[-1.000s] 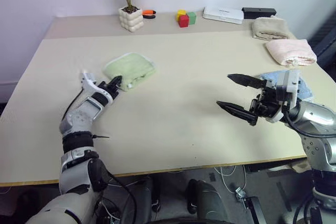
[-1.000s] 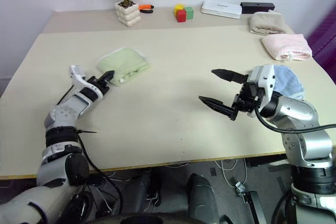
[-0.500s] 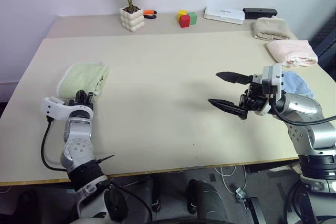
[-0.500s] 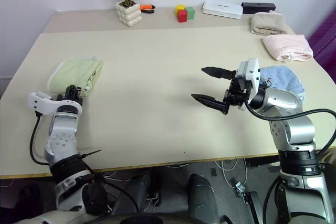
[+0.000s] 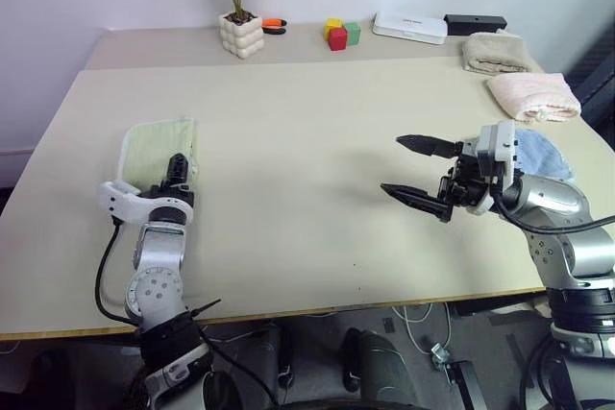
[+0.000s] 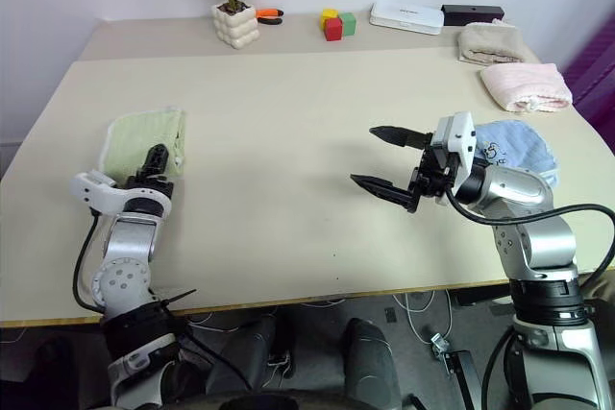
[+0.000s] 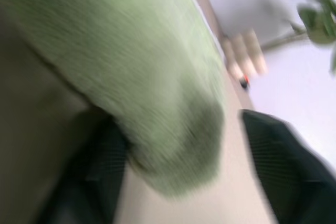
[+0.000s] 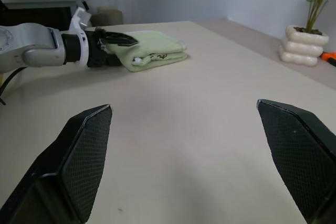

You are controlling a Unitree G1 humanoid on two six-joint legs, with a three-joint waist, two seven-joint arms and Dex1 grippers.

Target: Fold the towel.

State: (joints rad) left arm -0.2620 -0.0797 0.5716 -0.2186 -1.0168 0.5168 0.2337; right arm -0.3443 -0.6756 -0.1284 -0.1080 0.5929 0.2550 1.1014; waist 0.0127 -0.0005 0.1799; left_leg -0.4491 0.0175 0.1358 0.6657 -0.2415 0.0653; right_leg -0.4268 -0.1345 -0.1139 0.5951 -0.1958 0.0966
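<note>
Folded terry towel on the desk.
Left pincer spread astride its near end; right pincer wide apart, empty.

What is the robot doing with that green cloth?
It is folding a light green towel, which now lies folded near the left edge of the table. The left gripper sits right at the towel, jaws apart around its near end. The right gripper hangs open over bare table, holding nothing.
</note>
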